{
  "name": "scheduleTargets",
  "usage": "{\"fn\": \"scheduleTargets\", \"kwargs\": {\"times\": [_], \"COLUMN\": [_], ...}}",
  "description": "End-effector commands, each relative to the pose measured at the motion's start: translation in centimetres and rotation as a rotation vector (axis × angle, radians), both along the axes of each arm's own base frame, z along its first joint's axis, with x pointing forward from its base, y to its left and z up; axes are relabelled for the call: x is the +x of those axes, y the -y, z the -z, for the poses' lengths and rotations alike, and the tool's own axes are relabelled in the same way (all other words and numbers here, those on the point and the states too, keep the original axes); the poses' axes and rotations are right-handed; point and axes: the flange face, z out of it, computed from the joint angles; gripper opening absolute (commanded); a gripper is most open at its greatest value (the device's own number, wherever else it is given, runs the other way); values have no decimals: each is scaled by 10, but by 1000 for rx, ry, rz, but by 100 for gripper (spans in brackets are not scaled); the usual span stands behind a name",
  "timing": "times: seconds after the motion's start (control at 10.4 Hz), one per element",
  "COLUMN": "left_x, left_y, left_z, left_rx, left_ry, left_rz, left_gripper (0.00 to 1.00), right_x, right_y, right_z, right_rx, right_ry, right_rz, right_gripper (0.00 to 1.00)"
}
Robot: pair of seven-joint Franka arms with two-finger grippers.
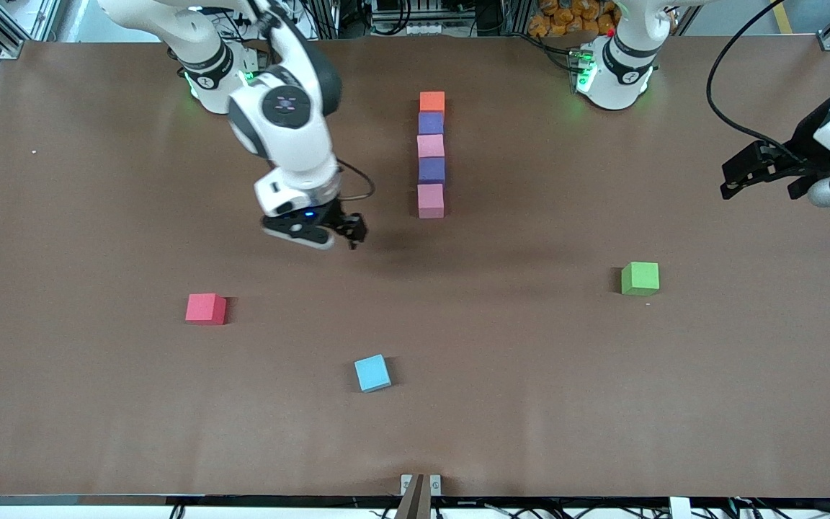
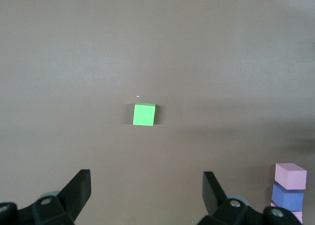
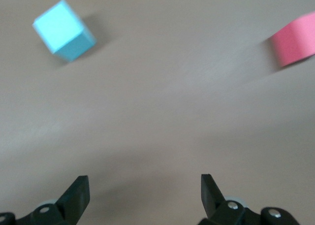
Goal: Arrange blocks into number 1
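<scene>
Blocks: I see five small matte foam cubes in one straight touching column on the brown desk, midway between the two arm bases, its long axis running from the bases toward the front camera.
Order: orange cube nearest the bases, then purple cube, pink cube, second purple cube, second pink cube nearest the camera.
Progress: to me the bar already reads as a 1; little seems left.
Right gripper: wide open and empty, over bare desk beside the column's near end, toward the right arm's end of the desk; it is the closer one.
Left gripper: wide open, empty, waiting above the left arm's end of the desk.
Leftovers: red foam cube, light blue foam cube and green foam cube lie scattered nearer the camera, well apart from the column.
</scene>
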Motion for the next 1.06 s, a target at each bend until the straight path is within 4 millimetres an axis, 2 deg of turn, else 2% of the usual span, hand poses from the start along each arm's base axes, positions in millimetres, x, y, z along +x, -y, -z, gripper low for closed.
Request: {"fn": "scheduleTargets", "kwargs": {"times": [0.0, 0.19, 0.29, 0.58, 0.87, 0.96], "left_x": [-10, -10, -9, -9, -8, -8], "left_y": [-15, -17, -19, -19, -15, -14], "left_z": [-13, -14, -14, -14, -12, -13], "left_rx": [-24, -18, -12, -9, 9, 13], "left_ry": [3, 5, 6, 7, 10, 12], "left_rz": [-1, -4, -6, -8, 1, 3], "left_gripper": [100, 100, 100, 100, 100, 100], "right_x": [25, 51, 60, 71, 72, 73], "right_y": [71, 133, 158, 231, 282, 293], "right_z": [-68, -114, -135, -186, -218, -219], "right_rx": [-47, 6, 26, 6, -16, -17], "right_ry": [-28, -51, -64, -111, -144, -144], "right_rz": [-6, 24, 27, 23, -36, -49], "right_gripper": [100, 100, 100, 100, 100, 100]}}
